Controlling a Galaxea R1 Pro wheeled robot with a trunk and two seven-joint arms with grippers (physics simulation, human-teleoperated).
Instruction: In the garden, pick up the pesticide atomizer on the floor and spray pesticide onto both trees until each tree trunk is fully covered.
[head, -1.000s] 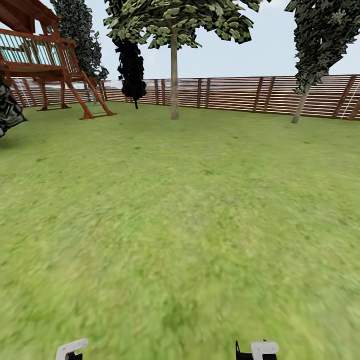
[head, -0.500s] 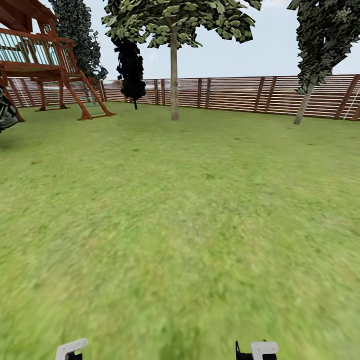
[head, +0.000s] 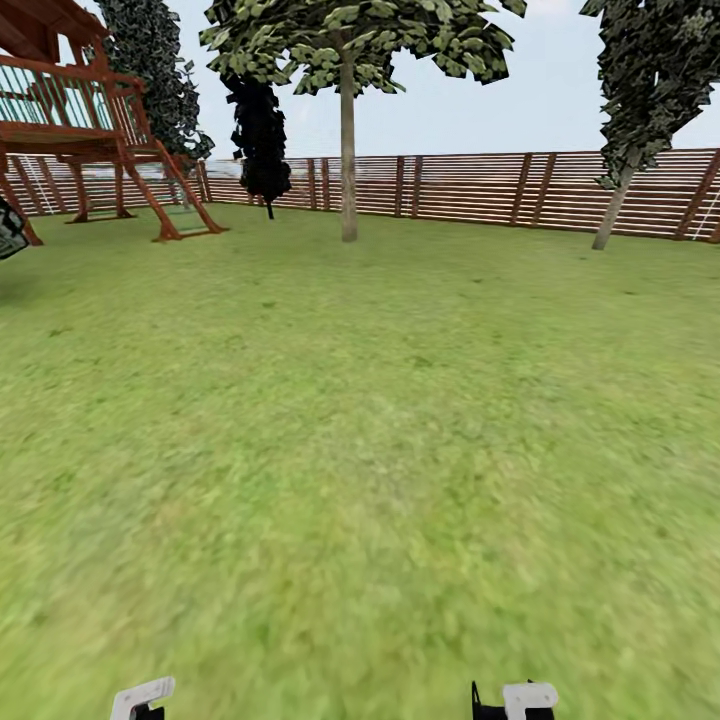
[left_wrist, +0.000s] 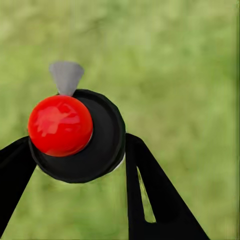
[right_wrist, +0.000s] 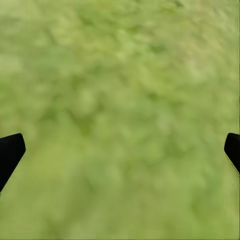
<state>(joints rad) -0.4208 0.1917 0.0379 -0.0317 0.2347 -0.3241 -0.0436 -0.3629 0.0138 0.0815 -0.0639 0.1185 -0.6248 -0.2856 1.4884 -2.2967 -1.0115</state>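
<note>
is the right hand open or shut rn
Open. In the right wrist view the right hand shows its two dark fingertips far apart, with grass between them and nothing held.

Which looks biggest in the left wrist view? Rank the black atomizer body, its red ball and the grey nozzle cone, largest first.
1. Black atomizer body, gripped between the left gripper fingers.
2. Red ball, covering part of the body.
3. Grey nozzle cone, plainly smallest.

The red ball sits nearer the camera than the body, but the order looks safe.
</note>
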